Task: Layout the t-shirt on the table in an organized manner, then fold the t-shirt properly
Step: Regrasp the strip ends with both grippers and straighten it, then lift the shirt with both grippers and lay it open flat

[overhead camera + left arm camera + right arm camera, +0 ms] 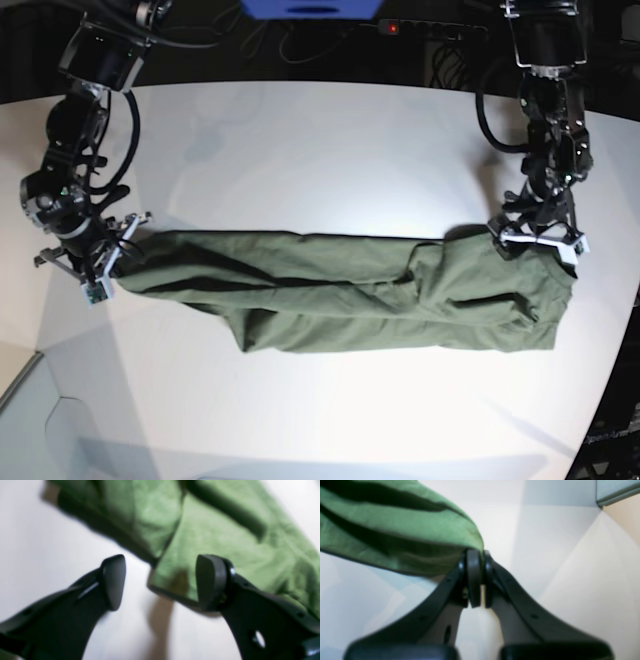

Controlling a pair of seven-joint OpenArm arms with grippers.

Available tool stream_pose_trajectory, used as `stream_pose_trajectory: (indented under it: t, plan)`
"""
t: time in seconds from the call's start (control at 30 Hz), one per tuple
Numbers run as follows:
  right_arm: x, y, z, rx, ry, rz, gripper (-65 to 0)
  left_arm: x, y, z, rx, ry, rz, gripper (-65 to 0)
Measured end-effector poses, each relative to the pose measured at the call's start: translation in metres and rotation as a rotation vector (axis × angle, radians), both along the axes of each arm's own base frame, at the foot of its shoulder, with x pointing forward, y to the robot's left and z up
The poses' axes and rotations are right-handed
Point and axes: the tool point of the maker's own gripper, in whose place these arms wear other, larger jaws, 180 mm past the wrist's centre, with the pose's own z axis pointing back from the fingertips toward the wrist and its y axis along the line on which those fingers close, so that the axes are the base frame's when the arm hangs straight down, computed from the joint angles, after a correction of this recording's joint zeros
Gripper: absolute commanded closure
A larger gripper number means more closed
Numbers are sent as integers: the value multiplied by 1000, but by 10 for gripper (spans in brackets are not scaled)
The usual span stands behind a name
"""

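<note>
The olive-green t-shirt (350, 290) lies stretched in a long wrinkled band across the white table (330, 150). At its left end in the base view, my right gripper (113, 256) is shut on the cloth. The right wrist view shows the fingertips (473, 562) pinching a bunched edge of the t-shirt (395, 530), held slightly off the table. At the band's other end, my left gripper (537, 236) hovers over the shirt. In the left wrist view its jaws stand wide apart, left gripper (162, 582) empty, with a corner of the t-shirt (212, 530) on the table just beyond them.
The table's curved edge (20, 390) runs close to my right arm at the base view's lower left. A blue object (310, 8) and a power strip with a red light (395, 27) sit behind the far edge. Cables hang by both arms.
</note>
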Motion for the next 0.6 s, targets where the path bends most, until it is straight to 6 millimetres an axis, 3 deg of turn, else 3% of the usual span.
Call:
stream_pose_trajectory:
  t: [0.1, 0.27, 0.4, 0.57, 0.6]
  plan:
    - [0, 0, 0, 0, 0, 0, 0, 2, -3, -9, 20, 5, -12, -348]
    - [0, 0, 0, 0, -1, 0, 0, 9, -17, -10, 18, 5, -53, -328]
    - [0, 0, 0, 0, 0, 0, 0, 8, -25, -12, 6, 14, -70, -152]
    - [0, 0, 0, 0, 1, 0, 0, -4, -35, -6, -1, 13, -101, 0]
    - [0, 0, 0, 0, 0, 0, 0, -7, -37, -1, 2, 4, -109, 0]
